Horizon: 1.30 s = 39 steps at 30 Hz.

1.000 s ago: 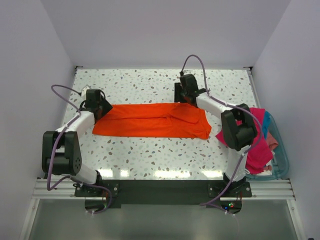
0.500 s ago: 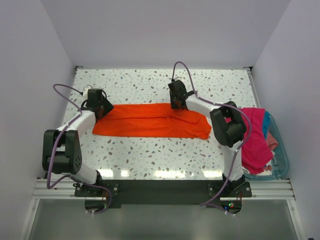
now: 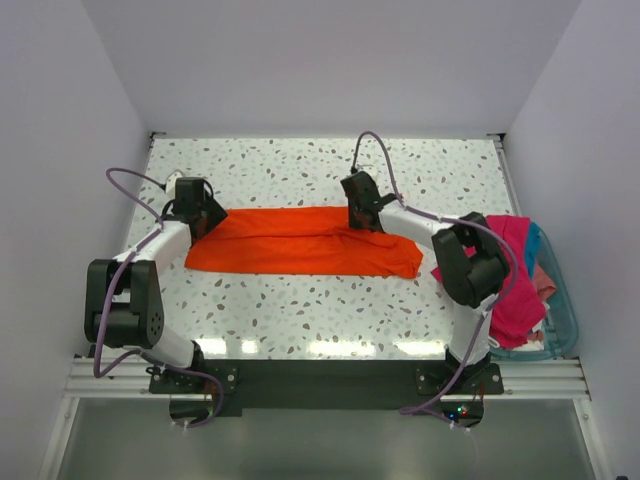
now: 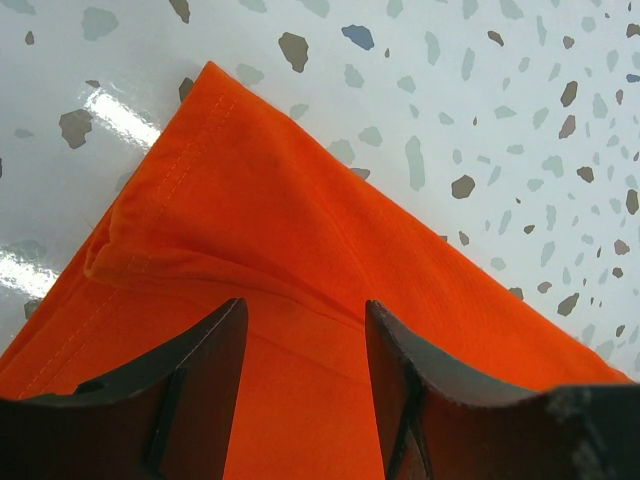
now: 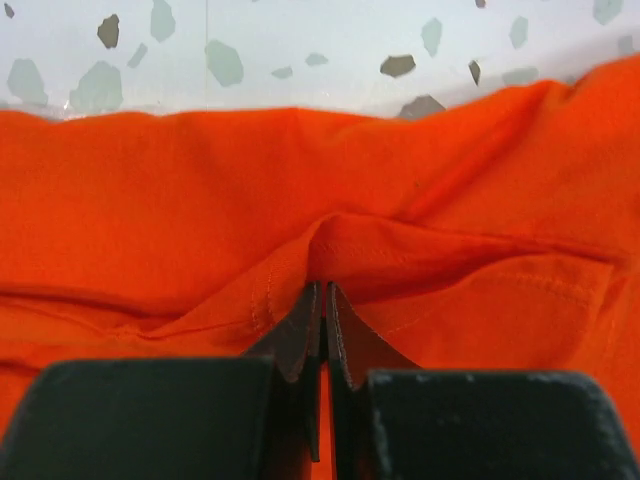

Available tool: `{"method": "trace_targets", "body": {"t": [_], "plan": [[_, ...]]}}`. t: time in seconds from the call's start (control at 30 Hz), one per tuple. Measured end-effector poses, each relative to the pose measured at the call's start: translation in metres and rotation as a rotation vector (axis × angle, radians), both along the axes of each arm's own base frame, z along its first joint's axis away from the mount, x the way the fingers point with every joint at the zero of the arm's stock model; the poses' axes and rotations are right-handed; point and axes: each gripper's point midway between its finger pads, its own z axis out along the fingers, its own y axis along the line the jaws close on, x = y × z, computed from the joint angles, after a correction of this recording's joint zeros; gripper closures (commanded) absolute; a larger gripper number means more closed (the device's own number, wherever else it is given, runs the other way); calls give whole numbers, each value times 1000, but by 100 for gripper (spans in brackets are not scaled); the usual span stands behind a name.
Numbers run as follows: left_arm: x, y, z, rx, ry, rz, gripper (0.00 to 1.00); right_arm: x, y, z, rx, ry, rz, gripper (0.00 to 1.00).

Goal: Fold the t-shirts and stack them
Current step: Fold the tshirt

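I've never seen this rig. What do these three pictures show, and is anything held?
Two robot arms are bolted at the near edge of the table. One picture looks down from above and behind them; the other two come from wrist cameras, showing each arm's own jaws at the bottom. An orange shirt lies spread on the speckled table. The right arm has its jaws shut on a raised fold in the shirt's middle; the left arm has its jaws open over the shirt's left end, holding nothing. Pink shirts are heaped in a teal bin on the right.
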Motion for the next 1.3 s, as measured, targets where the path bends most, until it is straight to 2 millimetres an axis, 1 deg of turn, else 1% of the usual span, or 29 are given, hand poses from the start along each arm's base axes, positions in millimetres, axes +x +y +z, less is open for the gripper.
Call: {"method": "trace_targets", "body": {"t": [0.13, 0.2, 0.33, 0.43, 0.47, 0.5, 0.57, 0.6, 0.63, 0.67, 0.7, 0.73, 0.8, 0.87, 0.93, 1.03, 1.1, 1.13, 1.17, 1.2, 1.3], "plan": [[0, 0, 0, 0, 0, 0, 45, -19, -3, 14, 36, -28, -8, 100], [0, 0, 0, 0, 0, 0, 45, -30, 0, 21, 54, -44, -3, 100], [0, 0, 0, -1, 0, 0, 45, -50, 15, 29, 85, -85, 21, 100], [0, 0, 0, -2, 0, -2, 45, -67, 28, 25, 94, -99, 47, 99], [0, -1, 0, -2, 0, -2, 45, -73, 32, 21, 99, -101, 56, 96], [0, -1, 0, -3, 0, -3, 45, -78, 34, 18, 102, -101, 63, 85], [0, -1, 0, -5, 0, -6, 44, -89, 37, 8, 99, -98, 75, 74], [0, -2, 0, -8, 0, -9, 43, -95, 37, 3, 91, -94, 81, 63], [0, -3, 0, -9, 0, -12, 43, -99, 37, -1, 85, -91, 83, 56], [0, -4, 0, -13, 0, -19, 42, -101, 35, -3, 77, -91, 86, 51], [0, -6, 0, -19, -2, -29, 42, -102, 33, -2, 65, -96, 84, 49], [1, -8, 0, -25, -6, -42, 41, -101, 31, 1, 58, -108, 80, 46], [1, -15, 0, -39, -12, -79, 41, -97, 25, 14, 51, -144, 67, 45], [1, -23, 1, -49, -15, -111, 40, -90, 17, 32, 53, -184, 43, 46], [1, -38, 3, -48, -25, -165, 40, -76, 5, 48, 56, -208, 0, 46], [-1, -74, 6, -41, -37, -275, 40, -45, -20, 65, 53, -219, -76, 46], [-2, -104, 10, -38, -46, -358, 42, -26, -34, 72, 42, -225, -112, 45], [-1, -119, 12, -34, -52, -398, 42, -16, -42, 71, 23, -213, -127, 45], [0, -130, 14, -30, -58, -430, 42, -8, -43, 72, 15, -212, -131, 44], [1, -146, 16, -27, -65, -469, 43, -1, -43, 70, 5, -200, -128, 44], [1, -190, 16, -9, -73, -580, 44, 12, -33, 57, -15, -160, -96, 44]]}}
